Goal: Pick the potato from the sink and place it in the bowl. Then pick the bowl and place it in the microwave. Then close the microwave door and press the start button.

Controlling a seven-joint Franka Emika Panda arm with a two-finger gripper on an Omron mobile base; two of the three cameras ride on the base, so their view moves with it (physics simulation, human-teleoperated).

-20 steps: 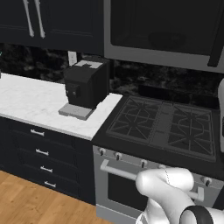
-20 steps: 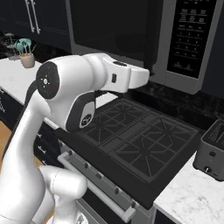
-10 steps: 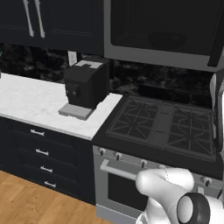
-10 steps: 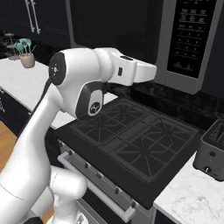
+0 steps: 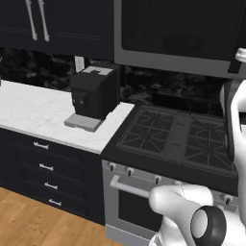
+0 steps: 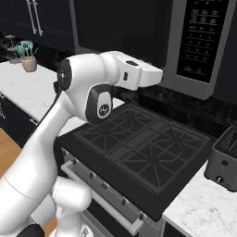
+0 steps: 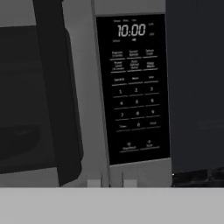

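Note:
The microwave (image 6: 139,32) hangs above the stove with its door (image 5: 178,33) closed; the dark glass window (image 7: 26,96) and the door's dark vertical handle (image 7: 57,96) are in the hand view. A faint rounded shape sits behind the glass, too dim to name. My gripper (image 7: 111,183) is raised at the end of the arm (image 6: 92,88) and points at the black control panel (image 7: 133,87), just below its lowest row of buttons (image 7: 139,145). The fingertips (image 7: 93,183) stand close together with nothing between them. Potato and sink are out of view.
A black gas stove (image 5: 178,137) lies under the arm. A black coffee machine (image 5: 93,93) stands on the white counter (image 5: 33,110) to the left. A grey toaster (image 6: 224,159) sits on the counter at right. A pot of utensils (image 6: 28,60) stands far left.
The arm has stretched the hand forward and to the right, closer to the microwave's control panel. The fingers have come together.

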